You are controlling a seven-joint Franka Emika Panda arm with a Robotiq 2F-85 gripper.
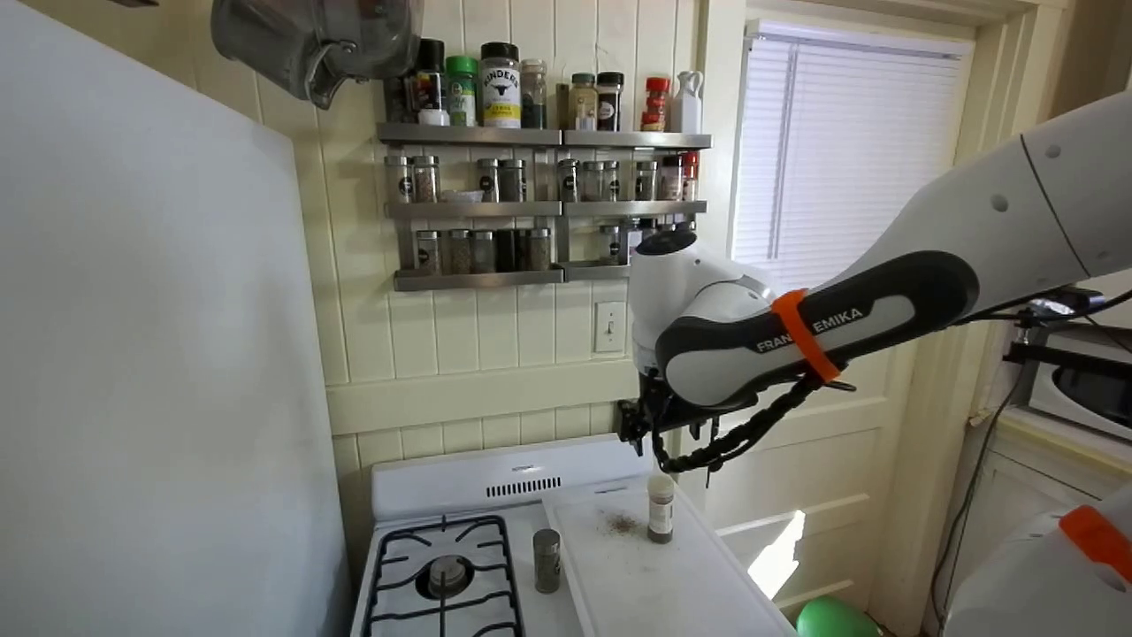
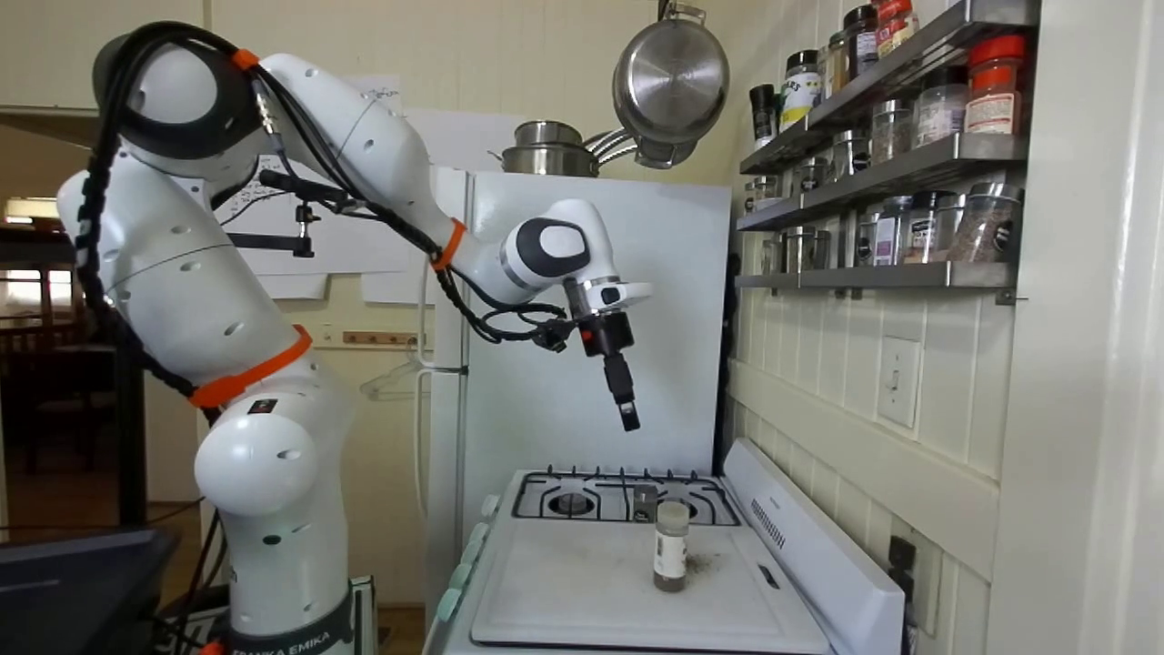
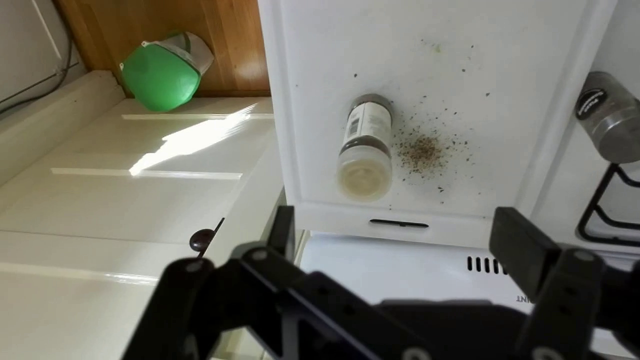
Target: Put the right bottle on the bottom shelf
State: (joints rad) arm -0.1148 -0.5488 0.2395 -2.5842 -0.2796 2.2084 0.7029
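I judge the slender, pale-capped, see-through cylindrical bottle (image 2: 671, 548) light and rigid, best clamped at its labelled middle by my black hand (image 3: 401, 239), jaws wide and empty.

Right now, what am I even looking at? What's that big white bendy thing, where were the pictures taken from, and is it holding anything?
That's a robot arm. At its end is a gripper, with two black fingers for picking things up. Two pictures come from cameras outside the robot; the wrist view comes from a camera on the arm, looking down at the stove. On the stove's white cover stands a white-labelled bottle, next to scattered brown specks. A grey-lidded jar stands beside the cover. Up on the wall, the bottom shelf holds little jars. The gripper is open, with nothing held.
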